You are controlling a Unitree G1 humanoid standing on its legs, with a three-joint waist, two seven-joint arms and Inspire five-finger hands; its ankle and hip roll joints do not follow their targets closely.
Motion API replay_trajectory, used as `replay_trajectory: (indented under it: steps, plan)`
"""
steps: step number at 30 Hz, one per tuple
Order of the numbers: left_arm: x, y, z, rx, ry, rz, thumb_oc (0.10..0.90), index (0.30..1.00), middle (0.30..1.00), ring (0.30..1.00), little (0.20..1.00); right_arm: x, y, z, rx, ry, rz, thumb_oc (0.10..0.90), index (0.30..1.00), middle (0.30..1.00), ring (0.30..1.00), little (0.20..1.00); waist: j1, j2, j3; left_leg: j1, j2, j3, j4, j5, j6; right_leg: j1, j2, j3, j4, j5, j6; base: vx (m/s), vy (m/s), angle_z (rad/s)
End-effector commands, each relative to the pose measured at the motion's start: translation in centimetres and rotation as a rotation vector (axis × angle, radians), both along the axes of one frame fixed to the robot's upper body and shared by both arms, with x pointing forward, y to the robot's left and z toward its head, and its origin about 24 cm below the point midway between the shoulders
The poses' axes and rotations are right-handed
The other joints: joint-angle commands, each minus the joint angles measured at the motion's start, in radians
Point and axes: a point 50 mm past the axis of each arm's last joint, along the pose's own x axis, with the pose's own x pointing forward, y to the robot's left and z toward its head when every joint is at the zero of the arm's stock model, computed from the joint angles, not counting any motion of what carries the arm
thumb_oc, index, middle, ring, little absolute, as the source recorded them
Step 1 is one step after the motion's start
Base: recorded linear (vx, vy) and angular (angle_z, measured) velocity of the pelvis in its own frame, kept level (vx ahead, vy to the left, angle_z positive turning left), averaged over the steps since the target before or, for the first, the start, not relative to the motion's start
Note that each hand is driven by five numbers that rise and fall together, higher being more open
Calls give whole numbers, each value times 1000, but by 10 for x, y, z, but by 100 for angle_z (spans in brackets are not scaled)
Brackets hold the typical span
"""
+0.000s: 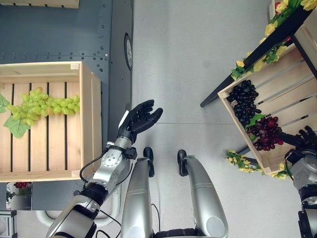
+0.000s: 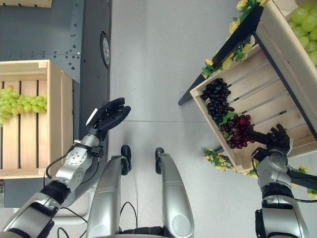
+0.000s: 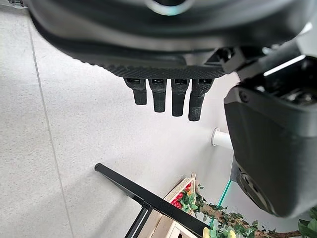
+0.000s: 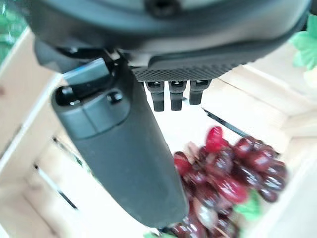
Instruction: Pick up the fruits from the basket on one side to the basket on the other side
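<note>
While the right hand (image 2: pixel 273 140) sits inside the tilted crate (image 1: pixel 290 106) on the robot's right, its fingers (image 4: pixel 171 96) read as straight and relaxed w/ nothing between them and the thumb; the red grapes (image 1: pixel 266 133) lie just past the fingertips, near but apparently not yet held. Further up the same crate lies a bunch of black grapes (image 1: pixel 243 101), close beside the red. Yellow flowers (image 1: pixel 241 162) trim the crate's lower edge.

Left hand (image 1: pixel 140 118) hangs over the floor betw. the two sides, fingers (image 3: pixel 166 95) extended, empty. Beyond it, on the robot's left, the flat wooden crate (image 1: pixel 85 119) holds green grapes (image 1: pixel 43 105) w/ a leaf.

Handling, as a guess: the bunch is light but floppy, a lumpy cluster that'll sag and swing. Single grapes are smooth and round, so a pinch on one may slip. Better to wrap the fingers round the thick middle of the bunch, or near the stem end, firm but not crushing.
</note>
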Motion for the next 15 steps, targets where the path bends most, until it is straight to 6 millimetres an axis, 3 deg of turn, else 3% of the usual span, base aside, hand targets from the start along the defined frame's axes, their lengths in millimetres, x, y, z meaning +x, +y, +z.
replay_trajectory:
  steps: [1, 3, 6, 10, 11, 15]
  plan:
    - [0, -21, 38, -24, -200, -112, 800, 900, 900, 900, 900, -3, -15, 30, -272, -31, -26, 800, 900, 900, 900, 900, 4, -31, -16, 148, -37, 91, 6, -179, 51, 85, 40, -64, -102, 101, -43, 14, 33, 1]
    - [-1, -23, 38, -30, -205, -116, 800, 900, 900, 900, 900, 3, -5, 34, -318, -60, 4, 800, 900, 900, 900, 900, 2, -29, -16, 155, -37, 93, 0, -178, 52, 88, 38, -63, -102, 99, -42, 12, 43, 0]
    - [-3, -30, 36, -48, -214, -115, 800, 900, 900, 900, 900, 15, 28, 36, -379, -139, 110, 800, 900, 900, 900, 900, -7, -20, -16, 174, -43, 98, -20, -173, 50, 103, 34, -59, -115, 96, -41, 9, 70, 0]
    - [-6, -39, 36, -16, -256, -129, 800, 900, 900, 900, 900, 25, 67, 34, -337, -232, 268, 800, 900, 900, 900, 900, -16, -13, -16, 192, -47, 107, -35, -172, 50, 117, 30, -56, -123, 86, -43, -5, 71, 0]
    - [-7, -39, 36, -13, -260, -129, 800, 900, 900, 900, 900, 25, 68, 34, -337, -235, 275, 800, 900, 900, 900, 900, -16, -13, -16, 193, -47, 108, -35, -172, 50, 118, 29, -56, -123, 86, -44, -8, 57, 2]
    - [-13, -44, 62, 52, -476, -47, 800, 900, 900, 900, 900, 21, 90, 22, -258, -279, 369, 800, 900, 900, 900, 900, -18, -9, -16, 212, -49, 109, -34, -175, 45, 139, 16, -61, -119, 71, -48, 12, 45, 2]
